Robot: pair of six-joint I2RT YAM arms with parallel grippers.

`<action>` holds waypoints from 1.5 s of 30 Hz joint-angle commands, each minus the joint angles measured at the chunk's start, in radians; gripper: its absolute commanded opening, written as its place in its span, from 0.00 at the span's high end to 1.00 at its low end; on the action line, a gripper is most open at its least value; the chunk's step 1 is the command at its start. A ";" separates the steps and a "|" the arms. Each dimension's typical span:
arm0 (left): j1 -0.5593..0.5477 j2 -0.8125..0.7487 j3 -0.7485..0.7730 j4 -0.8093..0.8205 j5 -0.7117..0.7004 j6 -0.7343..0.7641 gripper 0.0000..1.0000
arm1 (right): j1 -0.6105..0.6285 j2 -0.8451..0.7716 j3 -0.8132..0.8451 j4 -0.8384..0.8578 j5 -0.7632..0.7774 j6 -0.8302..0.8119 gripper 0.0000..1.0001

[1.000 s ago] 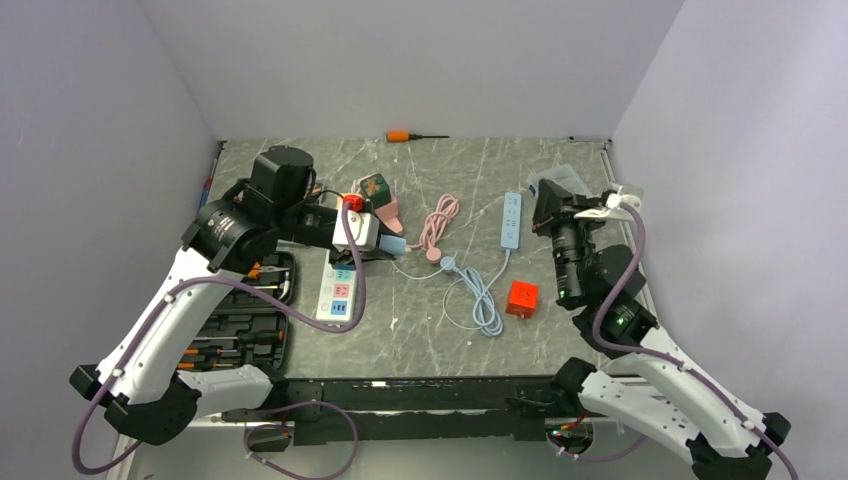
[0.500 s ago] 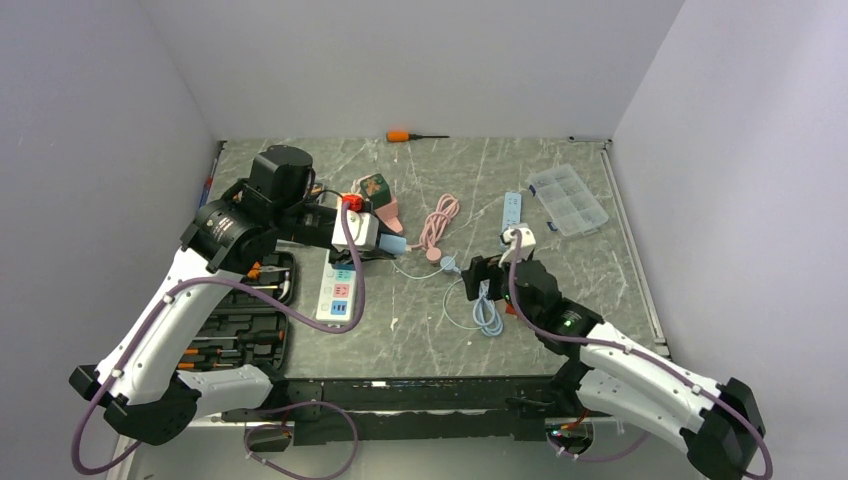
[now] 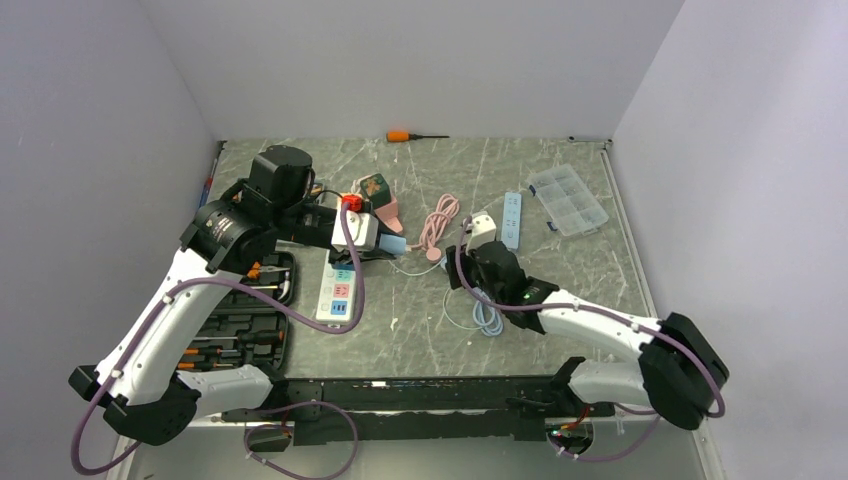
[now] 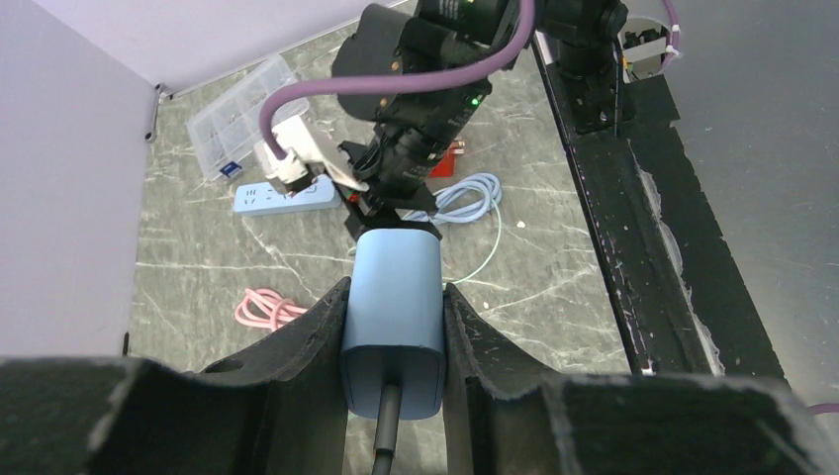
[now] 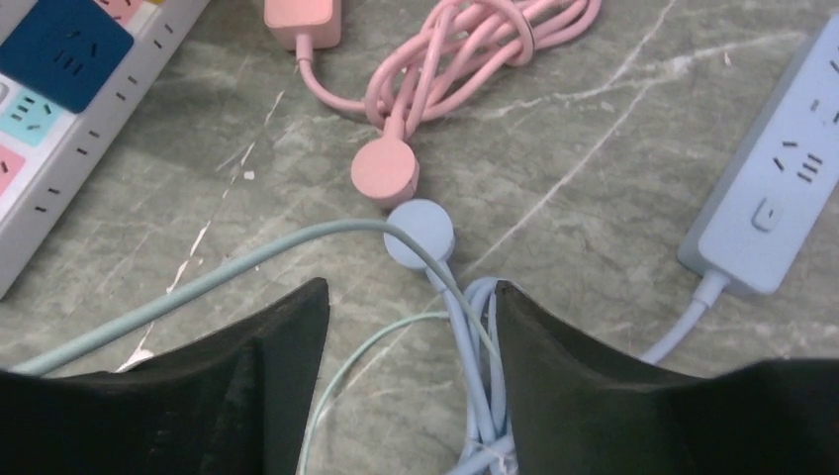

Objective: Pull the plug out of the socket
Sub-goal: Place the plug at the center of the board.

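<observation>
The pull on the cable has yet to begin: the left gripper (image 4: 396, 290) is clamped on the pale blue rectangular plug (image 4: 394, 336), one finger on each flat side. It holds the plug in the air, just beside the far end of the white power strip with coloured sockets (image 3: 338, 292). As far as the overhead view shows, the plug is clear of the strip (its prongs are hidden, so this is a judgement).

The right gripper (image 5: 411, 332) hangs with jaws apart and nothing between them. It is low over the grey marbled counter (image 5: 613, 148), directly above the thin pale green cable (image 5: 198, 282) that trails from the plug. The next move probably calls for closing the right gripper on that cable to pull it.

The left arm stands with its elbow raised and its wrist level, pointing toward the right arm. The right arm stretches low across the counter, wrist tipped downward.
</observation>
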State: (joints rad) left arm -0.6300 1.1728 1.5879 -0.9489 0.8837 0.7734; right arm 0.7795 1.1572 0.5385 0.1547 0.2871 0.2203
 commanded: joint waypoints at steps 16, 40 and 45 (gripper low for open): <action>-0.026 0.047 0.046 0.063 0.013 -0.055 1.00 | -0.017 -0.258 0.258 0.075 0.212 -0.077 1.00; -0.257 0.558 0.533 0.165 -0.100 -0.145 1.00 | -0.085 -0.522 0.303 -0.280 0.836 0.018 1.00; -0.288 0.702 0.507 0.246 -0.109 -0.237 1.00 | -0.130 -0.438 0.333 -0.569 0.817 0.287 1.00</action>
State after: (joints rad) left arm -0.8974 1.7687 2.0884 -0.8284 0.7876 0.6315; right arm 0.6773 0.6502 0.8391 -0.1459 1.0763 0.2768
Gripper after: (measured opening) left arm 0.363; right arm 0.010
